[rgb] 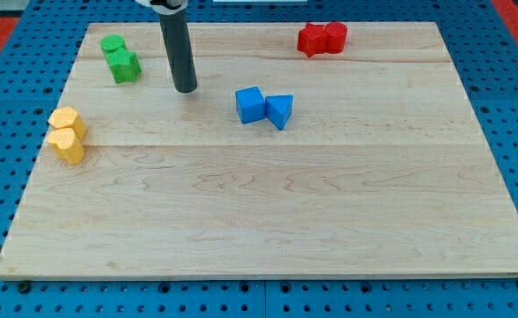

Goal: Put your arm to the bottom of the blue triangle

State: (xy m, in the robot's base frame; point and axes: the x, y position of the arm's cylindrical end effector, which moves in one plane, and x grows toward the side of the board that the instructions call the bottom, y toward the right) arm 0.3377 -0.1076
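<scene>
Blocks sit in four pairs on a pale wooden counter (268, 221), which rests on a blue pegboard (3, 62). My tip (186, 90) touches the counter in the upper left part of the view, at the lower end of the dark upright rod (178, 49). The arm carries no hand, so nothing is grasped, and the tip stands free, touching no block.

To the view's right of my tip and slightly lower lies the blue pair. The blue cube (250, 104) comes first, near the tip but apart from it, and the blue triangle (279, 110) sits just beyond, pressed against the cube's far side. The triangle's bottom side faces open wood, and my tip stands to its upper left with the cube between them.

To the view's left of my tip, close by, are two green blocks: one green block (111, 45) higher up and a second green block (125, 66) touching it just below. The upper is a cylinder and the lower a star.

Farther left and lower, near the counter's left edge, two yellow blocks touch, an upper yellow block (67, 121) and a lower yellow block (68, 146).

Well away to the right, near the top edge, two red blocks sit together, a left red block (313, 40) and a right red block (335, 36).
</scene>
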